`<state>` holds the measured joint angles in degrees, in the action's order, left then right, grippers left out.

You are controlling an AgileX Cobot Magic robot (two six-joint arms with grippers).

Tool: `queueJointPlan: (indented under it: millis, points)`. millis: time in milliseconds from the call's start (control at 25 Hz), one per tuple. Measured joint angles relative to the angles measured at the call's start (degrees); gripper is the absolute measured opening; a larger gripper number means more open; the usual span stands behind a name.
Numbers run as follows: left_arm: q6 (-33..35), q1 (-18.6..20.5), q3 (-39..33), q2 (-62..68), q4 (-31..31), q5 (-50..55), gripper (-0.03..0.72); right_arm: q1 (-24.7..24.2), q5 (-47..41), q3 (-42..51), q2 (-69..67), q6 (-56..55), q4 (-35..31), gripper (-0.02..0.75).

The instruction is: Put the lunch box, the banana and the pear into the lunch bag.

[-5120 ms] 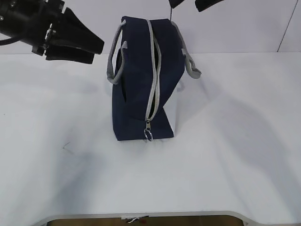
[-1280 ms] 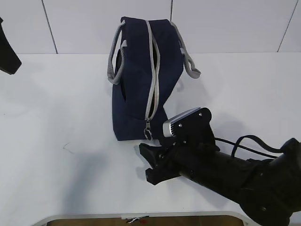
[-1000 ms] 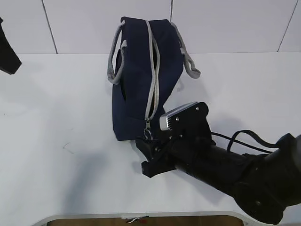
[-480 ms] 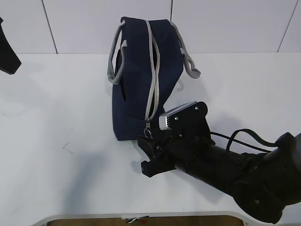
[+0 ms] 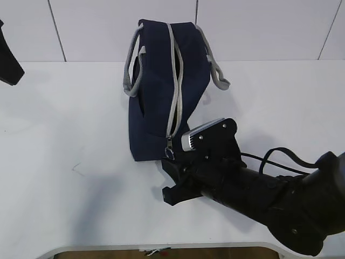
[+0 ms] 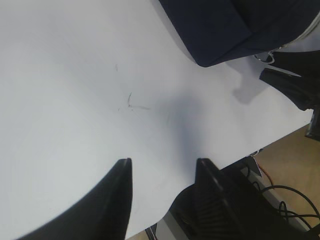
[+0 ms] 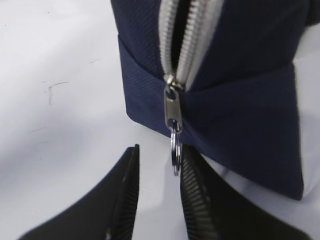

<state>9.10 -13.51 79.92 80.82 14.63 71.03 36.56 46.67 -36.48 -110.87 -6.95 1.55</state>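
The navy lunch bag (image 5: 156,102) stands at the middle back of the white table, its grey zipper (image 5: 175,91) parted along the top. Its slider and ring pull (image 5: 170,155) hang at the near lower end. My right gripper (image 5: 167,181) sits just in front of that end. In the right wrist view the ring pull (image 7: 175,150) hangs between the jaws of the right gripper (image 7: 160,148), against the right finger (image 7: 197,185), with a gap to the left one. My left gripper (image 6: 164,161) stands open over bare table at the far left. The lunch box, banana and pear are out of view.
The table's front edge (image 5: 161,247) runs close below the right arm. Grey handles (image 5: 220,75) stick out on both sides of the bag. Faint scratch marks (image 5: 78,169) lie left of the bag. A tiled wall (image 5: 269,27) stands behind.
The right gripper's jaws have narrowed around the ring pull and the arm has come down to the bag. The left gripper has moved further left and the bag has not moved.
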Motion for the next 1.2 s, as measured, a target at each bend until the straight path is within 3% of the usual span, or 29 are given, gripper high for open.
queueJointPlan:
  millis: [1200]
  points:
    - [0.00,0.00,0.00,0.00,1.37,0.00,0.316,0.00,-0.21,-1.54,-0.89,-0.12,-1.95,0.235]
